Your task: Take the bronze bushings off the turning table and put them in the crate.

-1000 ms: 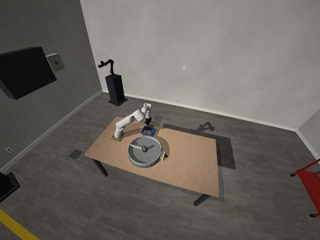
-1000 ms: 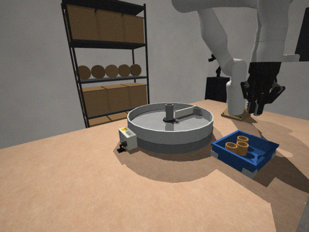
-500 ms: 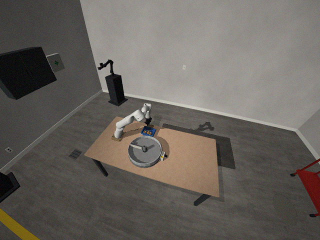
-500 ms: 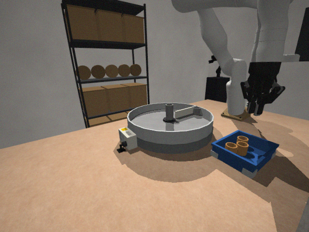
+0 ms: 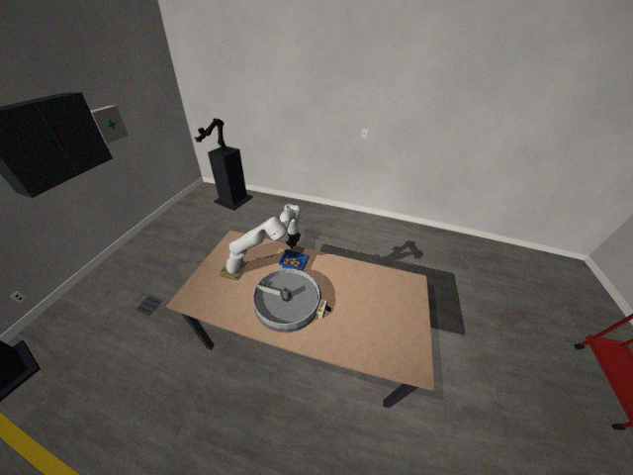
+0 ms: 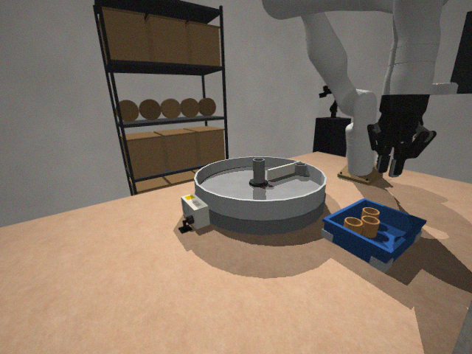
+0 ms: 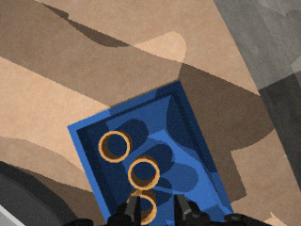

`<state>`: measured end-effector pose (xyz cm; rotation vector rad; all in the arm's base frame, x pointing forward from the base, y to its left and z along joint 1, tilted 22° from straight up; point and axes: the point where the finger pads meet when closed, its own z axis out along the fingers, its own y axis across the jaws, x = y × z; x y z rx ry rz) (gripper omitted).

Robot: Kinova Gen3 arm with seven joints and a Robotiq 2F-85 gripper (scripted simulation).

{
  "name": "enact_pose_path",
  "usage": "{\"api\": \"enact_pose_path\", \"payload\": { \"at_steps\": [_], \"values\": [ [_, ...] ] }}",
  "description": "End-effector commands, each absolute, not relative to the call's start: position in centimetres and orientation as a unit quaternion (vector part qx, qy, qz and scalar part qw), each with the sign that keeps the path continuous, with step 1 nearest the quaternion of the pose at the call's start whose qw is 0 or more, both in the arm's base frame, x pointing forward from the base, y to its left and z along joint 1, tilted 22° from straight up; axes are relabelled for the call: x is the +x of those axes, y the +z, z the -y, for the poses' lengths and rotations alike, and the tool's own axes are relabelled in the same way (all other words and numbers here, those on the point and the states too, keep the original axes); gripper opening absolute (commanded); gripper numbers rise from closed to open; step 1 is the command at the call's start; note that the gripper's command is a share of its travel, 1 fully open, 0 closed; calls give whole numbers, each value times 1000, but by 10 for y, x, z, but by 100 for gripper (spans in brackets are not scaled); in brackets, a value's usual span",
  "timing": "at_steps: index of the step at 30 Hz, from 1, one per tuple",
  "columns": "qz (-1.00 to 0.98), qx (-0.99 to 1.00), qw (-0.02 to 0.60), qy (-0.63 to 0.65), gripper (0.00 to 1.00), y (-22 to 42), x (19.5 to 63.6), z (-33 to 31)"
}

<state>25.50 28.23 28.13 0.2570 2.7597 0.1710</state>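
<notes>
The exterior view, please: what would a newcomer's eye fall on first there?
Probably the blue crate at the right of the table, with three bronze bushings standing upright and close together in it. Above it hangs the black end effector, open and holding nothing. Left of the crate sits the large grey turning table, with no bronze bushing on it.

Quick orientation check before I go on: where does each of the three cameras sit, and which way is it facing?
Top: high in a room corner, looking down on the tan table; whole white arm shows.
Exterior: at table height, facing the grey round turning table and black shelf rack; forearm and black gripper show.
Wrist: behind the gripper, looking straight down; fingertips show.
Exterior and wrist share the blue crate with three bronze bushings.
</notes>
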Motion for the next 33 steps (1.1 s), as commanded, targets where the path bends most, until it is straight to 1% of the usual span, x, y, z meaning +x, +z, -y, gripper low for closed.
{"api": "enact_pose_path", "payload": {
  "at_steps": [1, 33],
  "values": [
    [-977, 91, 182, 61, 100, 282, 255, -283],
    [-979, 72, 183, 57, 100, 284, 254, -280]
  ]
}}
